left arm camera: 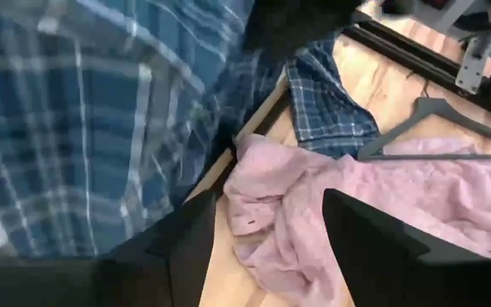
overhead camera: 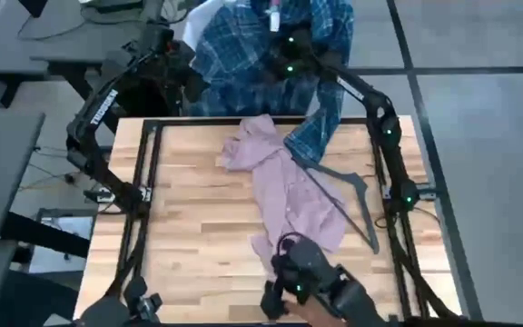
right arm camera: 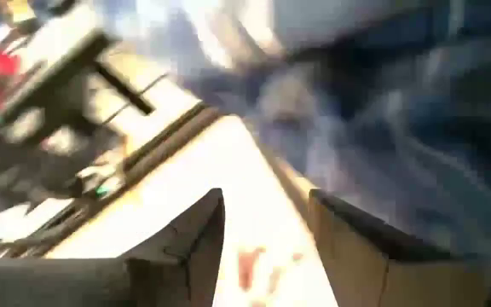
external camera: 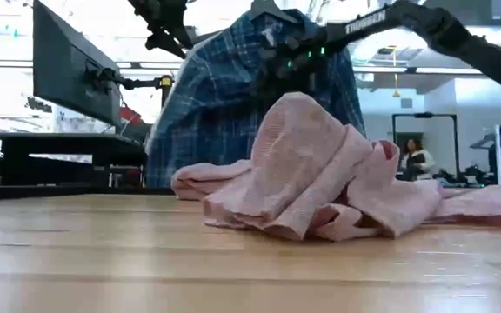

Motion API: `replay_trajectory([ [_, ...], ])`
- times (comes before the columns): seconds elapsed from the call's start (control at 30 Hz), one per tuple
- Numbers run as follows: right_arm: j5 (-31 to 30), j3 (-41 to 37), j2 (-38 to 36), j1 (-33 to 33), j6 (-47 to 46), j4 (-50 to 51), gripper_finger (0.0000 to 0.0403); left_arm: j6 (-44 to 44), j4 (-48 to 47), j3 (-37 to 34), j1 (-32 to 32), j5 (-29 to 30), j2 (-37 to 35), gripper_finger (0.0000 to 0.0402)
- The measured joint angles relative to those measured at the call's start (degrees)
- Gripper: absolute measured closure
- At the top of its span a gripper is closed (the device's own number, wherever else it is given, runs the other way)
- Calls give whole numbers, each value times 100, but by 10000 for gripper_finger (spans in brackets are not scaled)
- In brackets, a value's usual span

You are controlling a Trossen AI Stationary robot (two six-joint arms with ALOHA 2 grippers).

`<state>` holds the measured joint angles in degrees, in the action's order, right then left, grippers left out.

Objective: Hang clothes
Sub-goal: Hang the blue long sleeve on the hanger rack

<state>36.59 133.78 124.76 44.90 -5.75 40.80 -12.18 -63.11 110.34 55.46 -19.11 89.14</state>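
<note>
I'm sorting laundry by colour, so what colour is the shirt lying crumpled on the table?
Dusty pink. The crumpled shirt shows best in the high view.

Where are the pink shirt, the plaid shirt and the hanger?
pink shirt (overhead camera: 284, 195): high view, middle of its body on the table.
plaid shirt (external camera: 224, 96): low view, hanging front panel.
hanger (overhead camera: 352, 195): high view, its arm lying on the wood beside the pink shirt.

White "TROSSEN" lettering along the dark right arm (external camera: 381, 22) in the low view, white lettering on the left arm (overhead camera: 101, 107) in the high view, too small to read
</note>
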Motion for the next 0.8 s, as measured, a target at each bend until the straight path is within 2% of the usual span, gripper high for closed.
replay_trajectory([
  [0.13, -195, -2, -657, -215, 562, 834, 243, -28, 1, 0, 0, 0, 0, 201],
  [0.27, -1523, 33, -1150, -361, 1203, 2329, 243, -90, 5, 0, 0, 0, 0, 201],
  [0.43, -2507, -19, -839, -338, 485, 3799, 243, -102, 5, 0, 0, 0, -2, 201],
  [0.53, -3050, -217, -655, -357, 304, 3948, 243, -123, 17, 0, 0, 0, -2, 201],
  [0.6, -3316, -637, -565, -320, 267, 3948, 243, -123, 21, 1, 0, -1, -2, 201],
  [0.7, -3382, -1657, -533, -210, 182, 3639, 243, -104, -19, 0, 0, 0, -2, 201],
  [0.8, -3374, -2849, -769, -3, 76, 2896, 243, -110, -8, 0, 0, -2, -4, 201],
])
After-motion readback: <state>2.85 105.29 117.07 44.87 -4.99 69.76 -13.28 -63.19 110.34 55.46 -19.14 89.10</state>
